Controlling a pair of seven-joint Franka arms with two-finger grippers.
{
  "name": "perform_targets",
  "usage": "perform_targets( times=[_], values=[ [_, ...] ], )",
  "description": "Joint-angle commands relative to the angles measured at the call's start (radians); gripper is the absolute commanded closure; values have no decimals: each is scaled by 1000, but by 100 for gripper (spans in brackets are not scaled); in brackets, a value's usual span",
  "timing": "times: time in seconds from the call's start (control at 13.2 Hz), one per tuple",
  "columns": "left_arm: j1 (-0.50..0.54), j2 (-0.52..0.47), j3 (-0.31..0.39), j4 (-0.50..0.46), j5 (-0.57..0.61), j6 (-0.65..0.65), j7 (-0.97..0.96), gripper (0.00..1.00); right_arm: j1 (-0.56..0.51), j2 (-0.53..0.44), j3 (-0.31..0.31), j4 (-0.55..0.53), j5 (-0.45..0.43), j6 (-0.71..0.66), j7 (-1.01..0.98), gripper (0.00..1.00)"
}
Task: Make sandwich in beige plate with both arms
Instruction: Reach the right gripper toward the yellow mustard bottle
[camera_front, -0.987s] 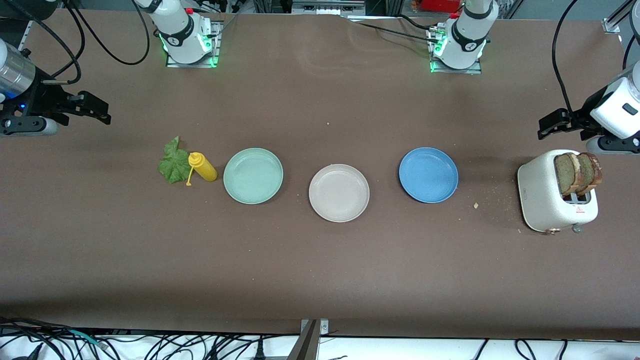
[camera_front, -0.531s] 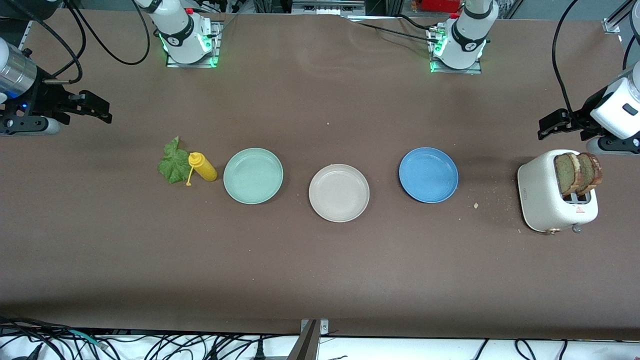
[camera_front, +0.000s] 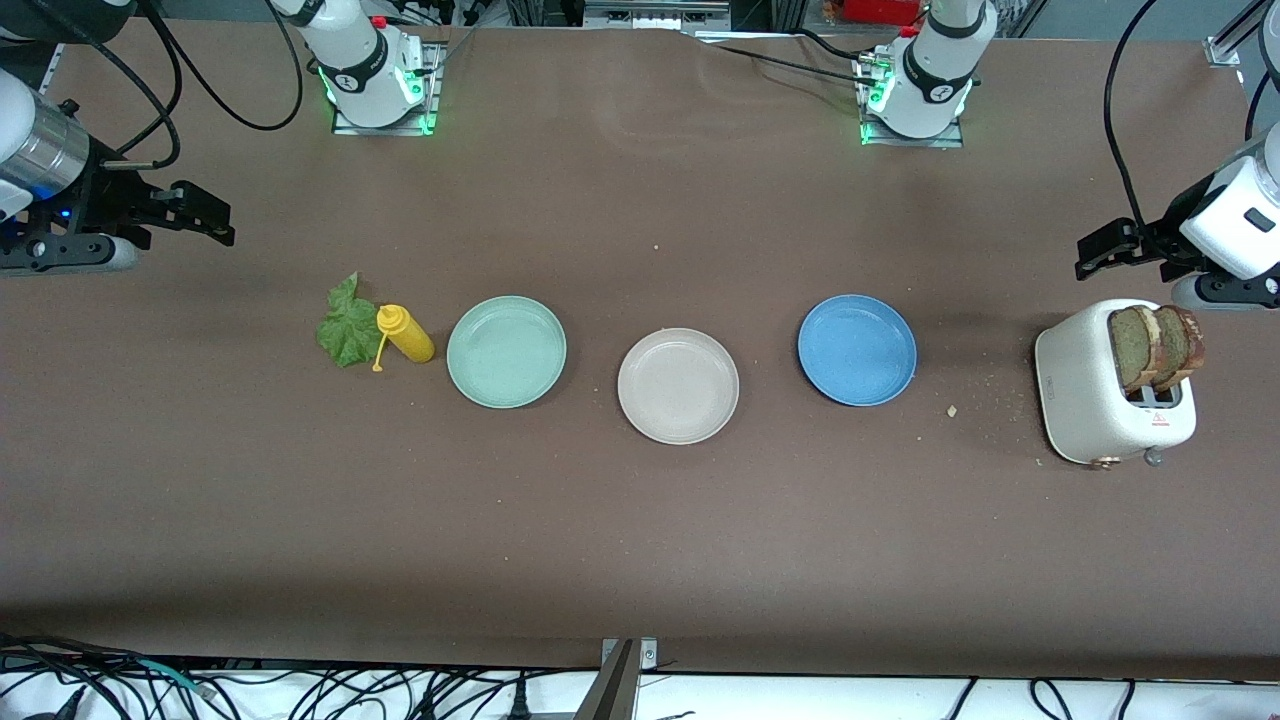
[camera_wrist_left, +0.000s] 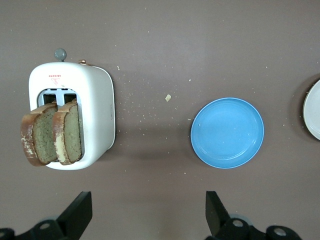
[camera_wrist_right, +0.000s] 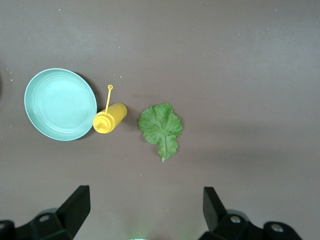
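Observation:
The beige plate (camera_front: 678, 386) lies bare in the middle of the table; its rim (camera_wrist_left: 313, 110) also shows in the left wrist view. Two slices of brown bread (camera_front: 1155, 347) (camera_wrist_left: 52, 132) stand up out of a white toaster (camera_front: 1090, 395). A green lettuce leaf (camera_front: 348, 326) (camera_wrist_right: 161, 126) lies flat toward the right arm's end. My left gripper (camera_front: 1092, 255) (camera_wrist_left: 148, 212) hangs open over bare table beside the toaster. My right gripper (camera_front: 215, 225) (camera_wrist_right: 145, 210) hangs open over bare table at its own end, holding nothing.
A yellow squeeze bottle (camera_front: 405, 333) lies between the leaf and a mint-green plate (camera_front: 506, 351). A blue plate (camera_front: 857, 349) sits between the beige plate and the toaster. Crumbs (camera_front: 951, 410) are scattered by the toaster.
My right gripper has shifted a little toward the middle of the table. The left arm and everything on the table have stayed put.

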Motion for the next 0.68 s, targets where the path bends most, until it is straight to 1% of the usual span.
perform_targets(
  times=[0.0,0.38,0.61],
  values=[
    [5,14,-3,32,-15,-18,8,0,-1,7,-2,12,-2,-18,-10,0],
    [5,14,-3,32,-15,-18,8,0,-2,20,-4,5,0,-42,-18,0],
    [3,14,-4,32,-15,-18,8,0,-4,20,-7,0,1,-36,-96,0]
  ],
)
